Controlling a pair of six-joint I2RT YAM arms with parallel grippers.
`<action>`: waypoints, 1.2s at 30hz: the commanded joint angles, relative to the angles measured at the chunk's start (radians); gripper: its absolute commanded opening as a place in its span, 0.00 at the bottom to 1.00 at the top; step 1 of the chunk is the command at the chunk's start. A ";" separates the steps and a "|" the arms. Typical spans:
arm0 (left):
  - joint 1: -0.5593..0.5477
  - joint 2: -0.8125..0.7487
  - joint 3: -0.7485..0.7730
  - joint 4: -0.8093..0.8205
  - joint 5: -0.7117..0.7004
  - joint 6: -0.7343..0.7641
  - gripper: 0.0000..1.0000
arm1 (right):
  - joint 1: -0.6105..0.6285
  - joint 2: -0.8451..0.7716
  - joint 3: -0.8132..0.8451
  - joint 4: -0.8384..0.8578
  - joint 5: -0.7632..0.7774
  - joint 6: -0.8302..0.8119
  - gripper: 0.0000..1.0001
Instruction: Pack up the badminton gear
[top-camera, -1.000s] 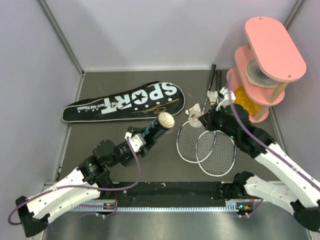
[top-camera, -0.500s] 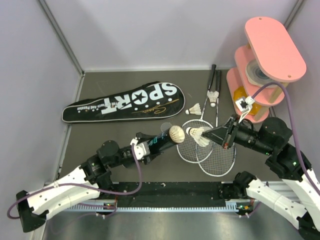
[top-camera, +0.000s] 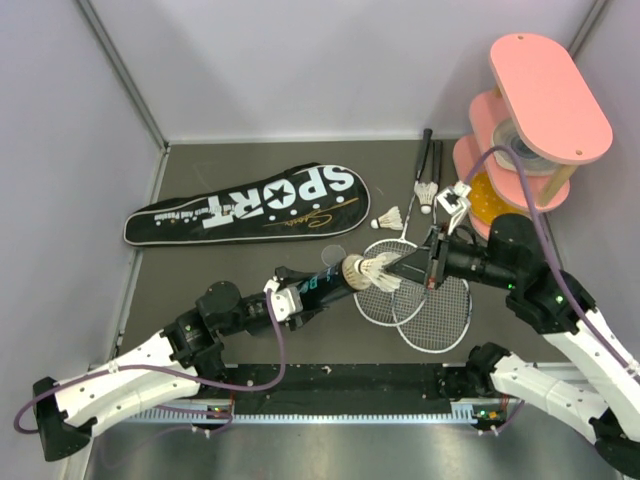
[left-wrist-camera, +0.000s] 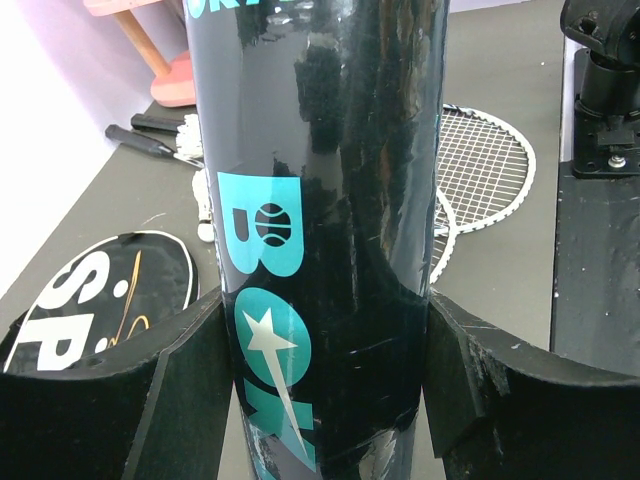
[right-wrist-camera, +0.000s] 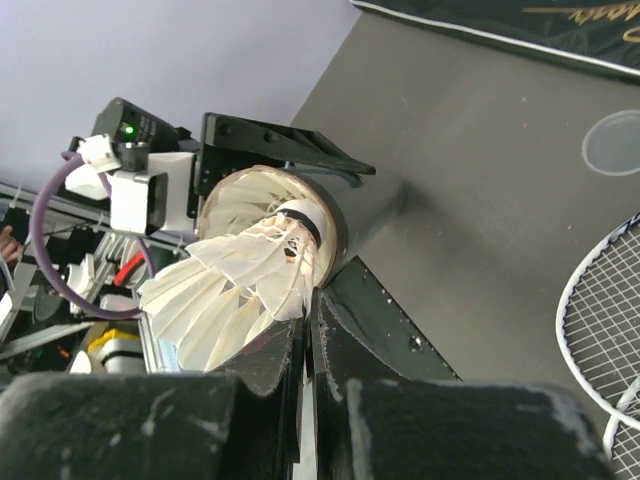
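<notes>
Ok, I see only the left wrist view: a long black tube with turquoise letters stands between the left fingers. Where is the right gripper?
Observer: The right gripper is shut on a white feather shuttlecock, whose cork tip is at the mouth of the long black tube.
Operator: Is something inside the tube already?
Observer: Yes. The right wrist view shows the white feathers of another shuttlecock in the mouth.
Operator: And the lid, please?
Observer: I cannot say for sure that it is the lid, but a small round clear disc lies flat beside the tube's mouth.
</notes>
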 joint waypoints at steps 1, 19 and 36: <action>-0.005 -0.013 0.022 0.052 -0.003 0.014 0.23 | 0.036 0.046 0.028 0.038 -0.005 -0.007 0.00; -0.018 -0.038 0.019 0.052 -0.006 0.008 0.22 | 0.205 0.250 0.122 0.001 0.245 -0.038 0.53; -0.021 -0.042 0.022 0.054 -0.023 0.006 0.21 | 0.272 0.377 0.168 0.020 0.348 -0.050 0.59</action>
